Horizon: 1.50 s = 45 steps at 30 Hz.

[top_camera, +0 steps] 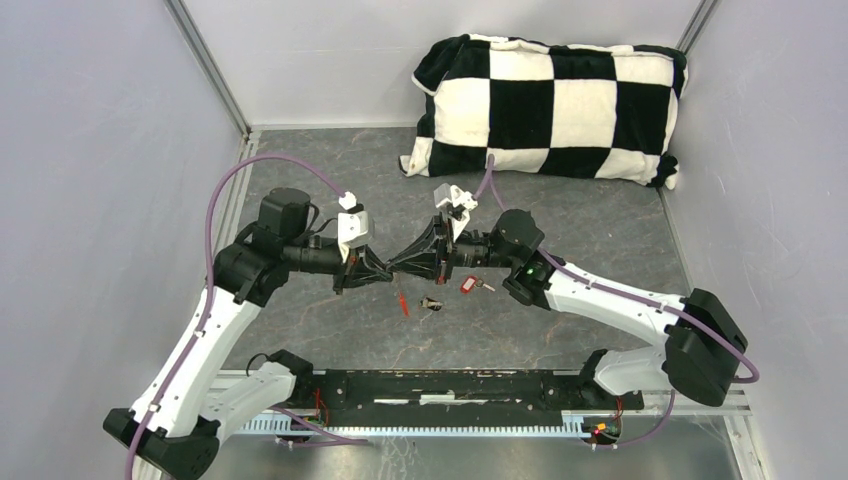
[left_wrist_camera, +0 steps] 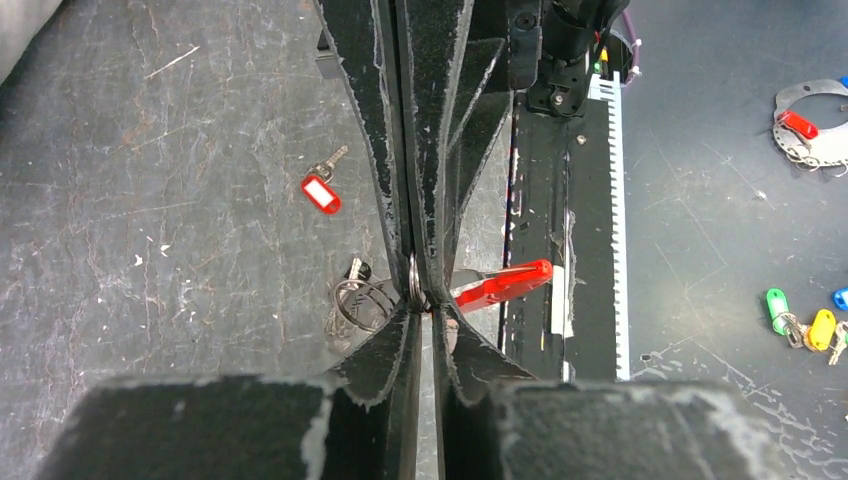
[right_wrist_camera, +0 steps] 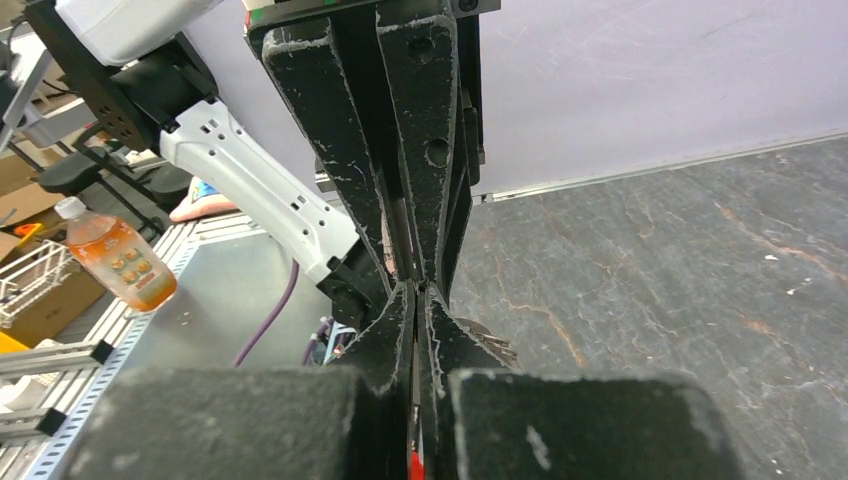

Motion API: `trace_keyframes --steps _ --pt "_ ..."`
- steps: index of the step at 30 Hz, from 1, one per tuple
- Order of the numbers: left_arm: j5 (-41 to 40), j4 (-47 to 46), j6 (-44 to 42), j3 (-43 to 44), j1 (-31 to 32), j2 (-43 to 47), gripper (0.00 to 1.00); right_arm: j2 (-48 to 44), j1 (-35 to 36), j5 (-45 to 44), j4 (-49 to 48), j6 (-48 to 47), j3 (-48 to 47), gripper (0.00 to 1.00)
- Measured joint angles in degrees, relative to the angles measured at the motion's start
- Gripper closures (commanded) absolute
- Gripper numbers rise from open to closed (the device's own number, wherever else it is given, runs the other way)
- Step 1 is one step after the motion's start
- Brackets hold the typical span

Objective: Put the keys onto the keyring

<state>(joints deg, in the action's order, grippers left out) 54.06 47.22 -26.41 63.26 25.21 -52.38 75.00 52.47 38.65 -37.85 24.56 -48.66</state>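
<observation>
- Gripping keyring (left_wrist_camera: pixel 415 283) in closed right jaws above tabletop (top_camera: pixel 620 220) middle, fob (left_wrist_camera: pixel 500 285) sticking out.
- Meeting it tip to tip with left jaws, nearly closed; cannot tell if gripping.
- Likely holding ring steady for slipping a key on.
- Leaving red key (left_wrist_camera: pixel 320 192) and dark key (top_camera: pixel 432 304) on tabletop just below.

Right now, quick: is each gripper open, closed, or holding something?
Left gripper: fingers almost together at the keyring; whether it grips cannot be told.
Right gripper: closed, holding the keyring.
</observation>
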Motion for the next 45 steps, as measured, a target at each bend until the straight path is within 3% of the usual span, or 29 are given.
trace_keyframes --steps 4,17,18,20,22,23,28,30,33,37,45 --pt "-0.02 0.9 0.11 0.0 -0.09 0.33 0.98 1.22 -0.09 1.44 -1.53 2.03 -0.31 1.0" --pt "-1.2 -1.2 1.18 -1.53 -0.07 3.39 0.98 1.66 -0.11 3.63 3.54 2.16 -3.61 1.0" --pt "-1.22 -1.49 1.55 -1.81 -0.07 3.45 0.91 1.66 -0.11 3.72 3.76 2.16 -3.61 1.0" --pt "-1.27 -1.77 2.16 -2.21 -0.07 3.45 0.64 1.64 -0.11 3.74 4.28 2.14 -3.61 1.0" --pt "-1.68 -2.4 2.99 -2.56 -0.07 3.34 0.58 1.64 -0.11 4.0 4.85 2.23 -3.61 1.0" --pt "-1.97 -2.64 3.61 -2.6 -0.09 3.19 0.61 1.64 -0.07 4.28 4.98 2.21 -3.61 1.0" --pt "-1.81 -2.82 5.46 -2.75 -0.04 2.82 0.94 1.57 -0.2 3.89 5.55 2.05 -3.61 1.0" --pt "-1.42 -3.06 6.05 -3.06 0.02 3.04 0.98 1.57 -0.26 3.67 5.66 2.01 -3.61 1.0" --pt "-1.44 -3.61 6.64 -3.72 0.0 3.58 0.97 1.57 -0.28 3.74 5.92 1.95 -3.63 1.0" --pt "-1.66 -3.93 7.1 -3.85 0.0 3.98 0.8 1.55 -0.28 3.82 6.58 1.4 -3.93 1.0" --pt "-2.95 -4.15 7.08 -3.85 0.31 4.39 0.76 0.04 0.04 3.82 9.81 -1.62 -4.07 1.0"
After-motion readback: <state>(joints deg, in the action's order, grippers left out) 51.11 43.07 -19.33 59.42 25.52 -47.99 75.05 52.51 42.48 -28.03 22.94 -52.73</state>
